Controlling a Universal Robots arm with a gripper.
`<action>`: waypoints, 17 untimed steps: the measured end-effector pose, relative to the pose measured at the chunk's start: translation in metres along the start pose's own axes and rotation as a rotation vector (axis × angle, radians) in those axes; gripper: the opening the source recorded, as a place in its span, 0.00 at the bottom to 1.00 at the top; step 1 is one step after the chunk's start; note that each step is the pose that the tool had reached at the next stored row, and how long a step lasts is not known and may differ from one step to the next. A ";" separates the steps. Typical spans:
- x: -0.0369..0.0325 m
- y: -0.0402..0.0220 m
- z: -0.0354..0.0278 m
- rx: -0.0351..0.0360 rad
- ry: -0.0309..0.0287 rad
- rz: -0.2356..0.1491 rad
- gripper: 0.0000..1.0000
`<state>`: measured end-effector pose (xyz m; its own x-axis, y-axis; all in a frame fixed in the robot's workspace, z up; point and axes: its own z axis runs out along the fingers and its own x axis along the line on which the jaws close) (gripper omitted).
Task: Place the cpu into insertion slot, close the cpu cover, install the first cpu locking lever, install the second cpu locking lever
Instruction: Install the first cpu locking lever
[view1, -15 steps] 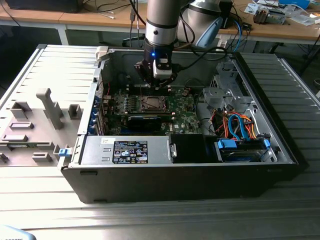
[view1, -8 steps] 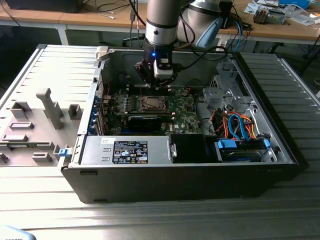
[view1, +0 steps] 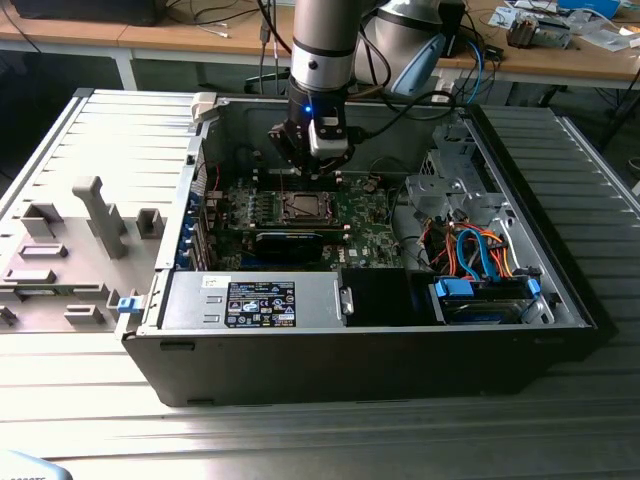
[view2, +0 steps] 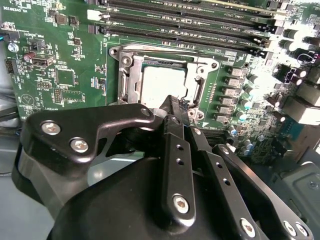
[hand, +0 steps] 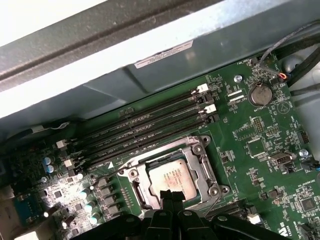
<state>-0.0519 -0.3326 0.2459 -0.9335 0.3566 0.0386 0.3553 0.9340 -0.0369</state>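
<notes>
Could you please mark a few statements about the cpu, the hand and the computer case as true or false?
1. The cpu lies in the insertion slot. True.
2. The hand is gripping the cpu. False: it is shut and holds nothing, and the cpu lies in the slot.
3. The hand is over the blue cables. False: it is over the green board, by the slot.
4. The computer case is open. True.
</notes>
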 end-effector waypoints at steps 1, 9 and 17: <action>0.0000 0.0000 0.0000 0.0002 -0.0002 -0.004 0.11; 0.0000 0.0000 0.0000 0.0010 -0.0011 -0.034 0.11; 0.0000 0.0000 0.0000 0.0015 -0.0023 -0.081 0.11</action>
<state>-0.0519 -0.3326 0.2459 -0.9592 0.2801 0.0392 0.2788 0.9597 -0.0352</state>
